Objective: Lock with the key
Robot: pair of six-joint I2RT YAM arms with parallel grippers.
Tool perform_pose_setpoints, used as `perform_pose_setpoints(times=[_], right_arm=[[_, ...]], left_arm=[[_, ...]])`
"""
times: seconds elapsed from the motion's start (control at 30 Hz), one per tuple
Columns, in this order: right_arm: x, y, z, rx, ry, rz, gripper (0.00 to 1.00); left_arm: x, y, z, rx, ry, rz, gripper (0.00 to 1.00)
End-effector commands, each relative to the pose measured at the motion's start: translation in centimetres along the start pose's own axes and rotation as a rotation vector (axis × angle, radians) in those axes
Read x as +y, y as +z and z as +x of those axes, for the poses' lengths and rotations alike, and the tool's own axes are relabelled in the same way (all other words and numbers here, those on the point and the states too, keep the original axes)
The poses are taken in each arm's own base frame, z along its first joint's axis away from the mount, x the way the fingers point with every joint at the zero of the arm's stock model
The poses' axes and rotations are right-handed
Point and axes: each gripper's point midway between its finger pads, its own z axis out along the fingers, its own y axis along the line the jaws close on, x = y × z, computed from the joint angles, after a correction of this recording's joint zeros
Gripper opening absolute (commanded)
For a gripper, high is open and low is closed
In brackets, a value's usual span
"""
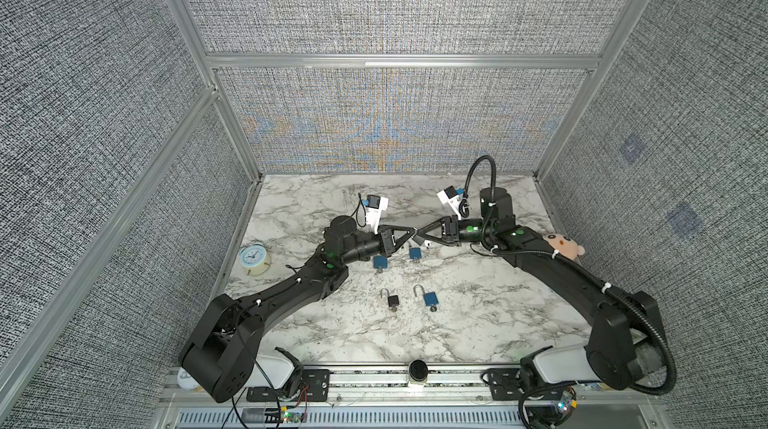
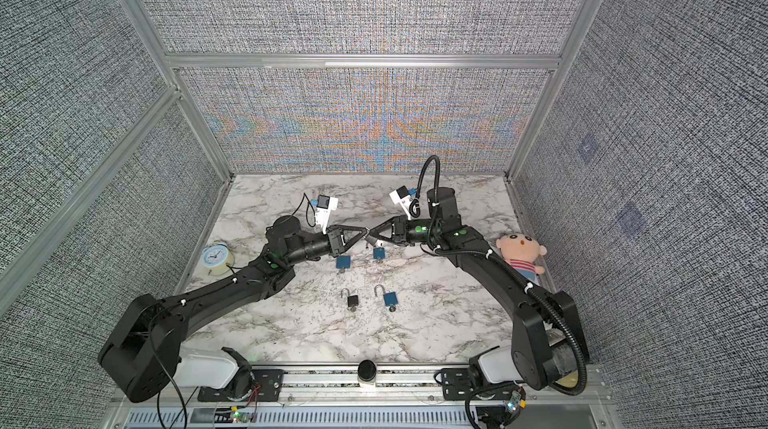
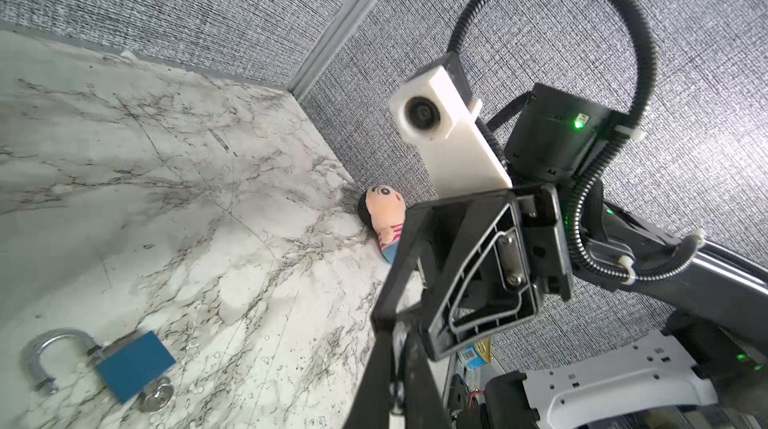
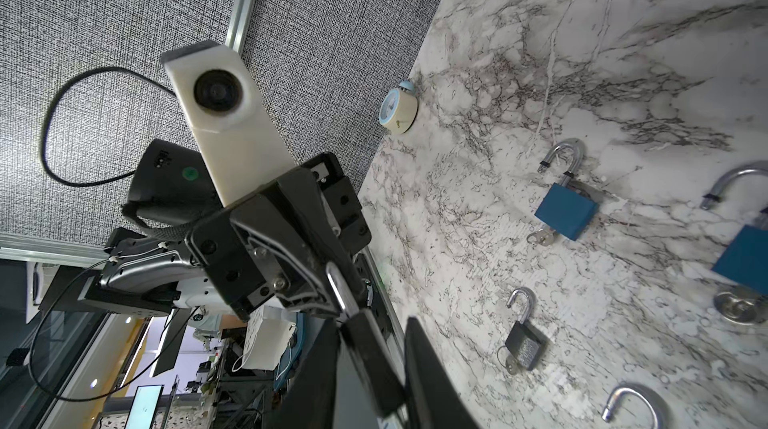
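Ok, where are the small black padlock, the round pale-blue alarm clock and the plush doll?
small black padlock (image 1: 392, 301): in a top view, square body.
round pale-blue alarm clock (image 1: 252, 257): in a top view, dial.
plush doll (image 1: 562, 243): in a top view, face.

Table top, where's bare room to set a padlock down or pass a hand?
Free: the front strip between the black padlock, the near blue padlock and the front rail; the back strip along the rear wall; plus marble between that padlock and the right arm. Crowded: the middle, where both arms' jaws meet by the two far blue padlocks.
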Motion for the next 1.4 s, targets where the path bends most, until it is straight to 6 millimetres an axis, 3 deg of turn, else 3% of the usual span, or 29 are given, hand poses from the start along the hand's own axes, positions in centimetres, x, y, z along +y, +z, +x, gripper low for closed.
perform_pose_setpoints(times=[0.0,0.27,0.43,0.6,0.73,1.37], right_arm=[[1.6,-0.1,-1.2,-0.044,-0.081,-0.047,0.35],[1.2,-0.3,-1.1,-0.044,-0.071,-0.041,0.40],[0.9,-1.4,-0.9,-0.070,-0.063,-0.027,0.41],[0.7,-1.8,0.2,-0.059,-0.064,-0.027,0.41],[-0.6,-1.6,1.6,-0.037,-0.035,-0.018,0.40],[0.4,-1.0,1.3,-0.026,-0.054,-0.067,0.34]], left_arm=[[0.2,-0.2,1.6,0.072,-0.027,0.009,0.00],[0.4,-0.6,0.5,0.038,-0.035,-0.002,0.00],[0.5,-1.1,-0.3,0.020,-0.062,-0.018,0.00],[0.4,-1.3,-1.1,0.012,-0.082,-0.032,0.00],[-0.1,-1.0,-1.5,0.024,-0.094,-0.015,0.00],[-0.3,-0.6,-2.0,0.023,-0.127,0.005,0.00]])
